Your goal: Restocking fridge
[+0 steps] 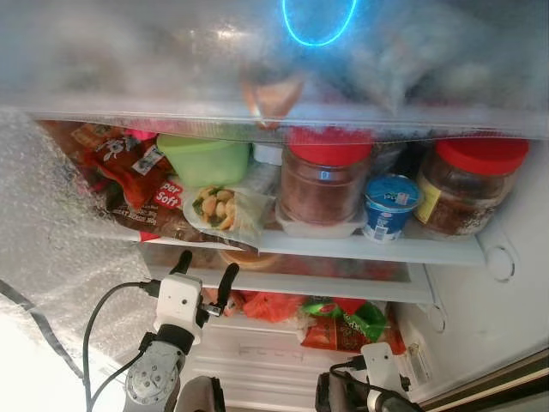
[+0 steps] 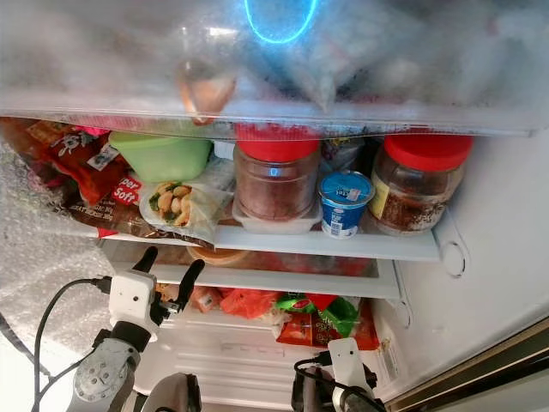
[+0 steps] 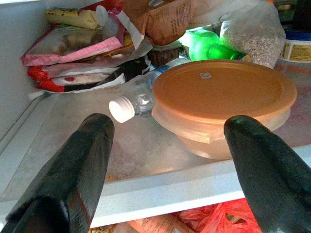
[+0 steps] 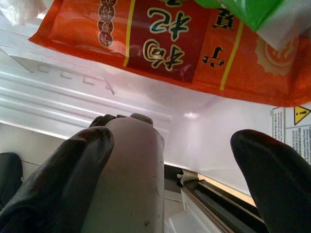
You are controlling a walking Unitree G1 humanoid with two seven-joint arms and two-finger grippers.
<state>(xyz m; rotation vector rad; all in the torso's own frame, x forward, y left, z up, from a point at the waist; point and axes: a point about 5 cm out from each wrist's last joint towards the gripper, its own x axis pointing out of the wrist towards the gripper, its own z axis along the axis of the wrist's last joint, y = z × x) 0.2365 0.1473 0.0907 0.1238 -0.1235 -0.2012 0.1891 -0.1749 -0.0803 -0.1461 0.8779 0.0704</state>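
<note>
The fridge stands open in front of me. My left gripper (image 1: 204, 273) is open and raised before the middle shelf (image 3: 160, 191). Its fingers (image 3: 77, 165) point at a round tub with an orange lid (image 3: 223, 92), without touching it. A clear water bottle with a white cap (image 3: 133, 102) lies beside the tub. My right gripper (image 4: 170, 179) is open and empty, low in front of the bottom shelf. Above it lies an orange packet with Chinese writing (image 4: 160, 43).
The upper shelf (image 1: 343, 245) carries two red-lidded jars (image 1: 324, 184) (image 1: 467, 184), a blue yoghurt cup (image 1: 390, 206), a green tub (image 1: 204, 159), a bag of nuts (image 1: 219, 209) and red packets (image 1: 129, 176). Packets are stacked against the fridge wall (image 3: 73, 53). Bubble wrap (image 1: 51, 257) hangs at left.
</note>
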